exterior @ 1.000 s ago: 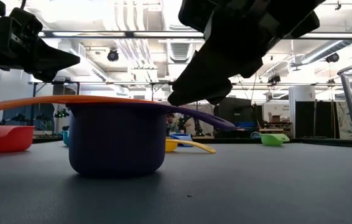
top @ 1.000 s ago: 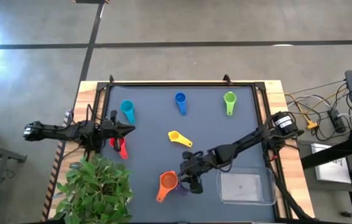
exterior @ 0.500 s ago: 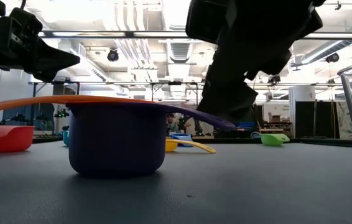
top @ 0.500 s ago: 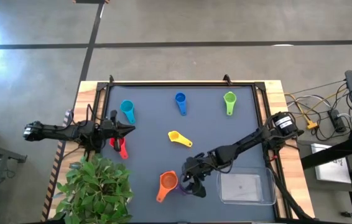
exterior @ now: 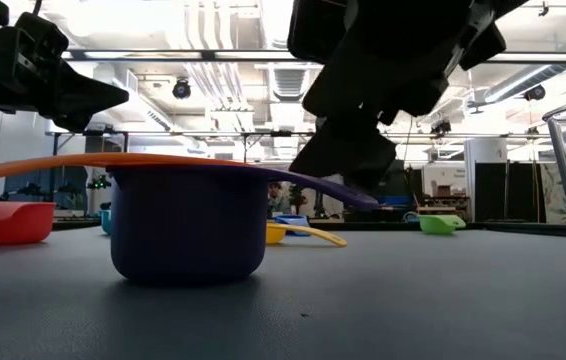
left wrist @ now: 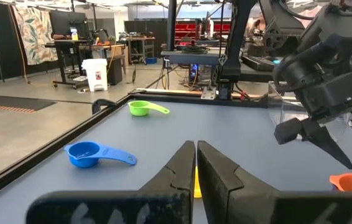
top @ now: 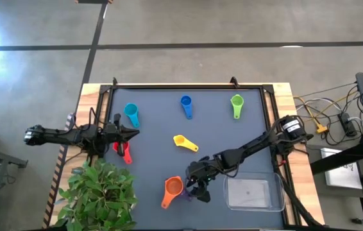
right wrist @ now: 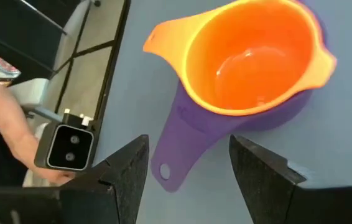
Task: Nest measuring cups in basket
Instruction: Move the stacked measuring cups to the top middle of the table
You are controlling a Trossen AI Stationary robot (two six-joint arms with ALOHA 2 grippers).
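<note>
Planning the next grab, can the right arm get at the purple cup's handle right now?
Probably yes: the right gripper hangs open right over the purple cup's handle, which juts out uncovered from under the orange cup.

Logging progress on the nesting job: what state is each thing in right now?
orange cup: nested in the purple cup
basket: empty
teal cup, blue cup, green cup, yellow cup, red cup: loose on table
right gripper: open over purple handle
left gripper: shut, idle

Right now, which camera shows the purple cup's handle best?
The right wrist view: the purple cup's whole handle lies between the open right gripper's fingers. The low view shows it edge-on, the high view a sliver beside the orange cup, the left wrist view just a bit at the right edge.
</note>
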